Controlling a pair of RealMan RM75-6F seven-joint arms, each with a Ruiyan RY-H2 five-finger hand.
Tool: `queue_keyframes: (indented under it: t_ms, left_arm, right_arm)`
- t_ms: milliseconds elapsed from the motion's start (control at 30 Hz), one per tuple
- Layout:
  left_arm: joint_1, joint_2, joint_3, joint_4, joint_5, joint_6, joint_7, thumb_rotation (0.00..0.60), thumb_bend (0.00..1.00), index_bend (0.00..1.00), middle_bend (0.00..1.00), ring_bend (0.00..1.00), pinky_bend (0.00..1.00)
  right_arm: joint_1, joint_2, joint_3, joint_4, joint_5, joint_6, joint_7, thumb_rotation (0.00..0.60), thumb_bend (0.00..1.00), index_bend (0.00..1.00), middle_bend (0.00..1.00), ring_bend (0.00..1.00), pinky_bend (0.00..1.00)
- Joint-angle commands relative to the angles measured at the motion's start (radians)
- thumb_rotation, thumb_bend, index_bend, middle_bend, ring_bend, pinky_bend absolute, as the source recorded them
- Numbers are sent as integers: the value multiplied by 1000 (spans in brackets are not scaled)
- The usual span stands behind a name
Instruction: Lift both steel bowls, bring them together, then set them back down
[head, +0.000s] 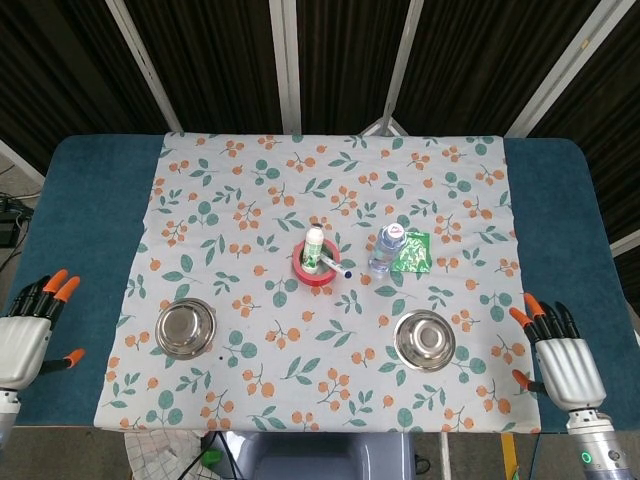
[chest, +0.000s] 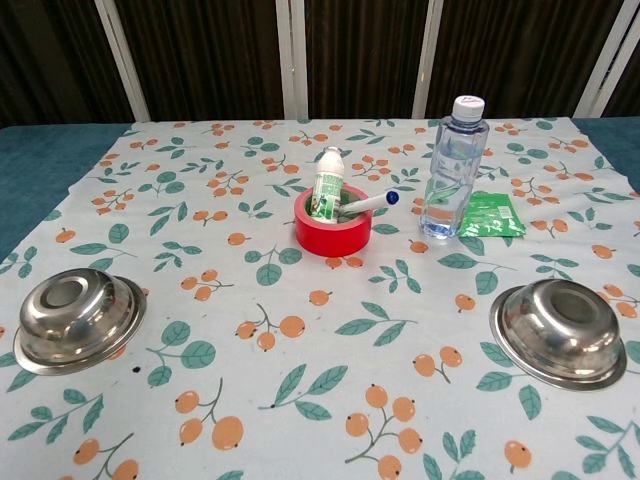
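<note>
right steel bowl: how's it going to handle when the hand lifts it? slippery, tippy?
The right steel bowl looks polished and reflective, so fingers will probably slip on the wall; the flared rim is likely the surer hold. It sits low and wide on the tablecloth, so tipping seems unlikely. Thin steel, probably light and stiff. The right hand is open beside it.
</note>
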Motion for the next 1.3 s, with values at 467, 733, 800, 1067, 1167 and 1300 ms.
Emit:
queue_keyframes:
  t_ms: [467,733,800,1067,1167,1300]
  left_arm:
    - [-144,-96,1,36,-61,-261,62,600,0,56,0,0,98]
    - [-198,-150,-13,2,-94,-321,177,600,0,56,0,0,101]
    - [-213,-163,-16,-4,-108,-339,209,600,0,56,0,0,109]
    - [-266,-221,-30,-16,-193,-414,314,600,0,56,6,0,157]
    - [-285,-237,-32,-22,-215,-434,339,600,0,56,17,0,157]
    - [-303,-255,-32,-30,-237,-447,376,600,0,56,36,3,157]
  right_arm:
    - [4,-23,20,22,21,6,-19,600,165,198,41,95,44]
    - [-6,-60,47,62,3,80,19,600,166,198,42,95,43]
    - [-8,-65,50,71,1,89,30,600,165,198,41,95,44]
    - [-10,-62,54,78,7,92,51,600,166,198,41,95,44]
    - [-11,-60,57,77,10,94,53,600,165,198,41,95,44]
    - [-11,-57,57,74,12,94,56,600,166,198,42,95,44]
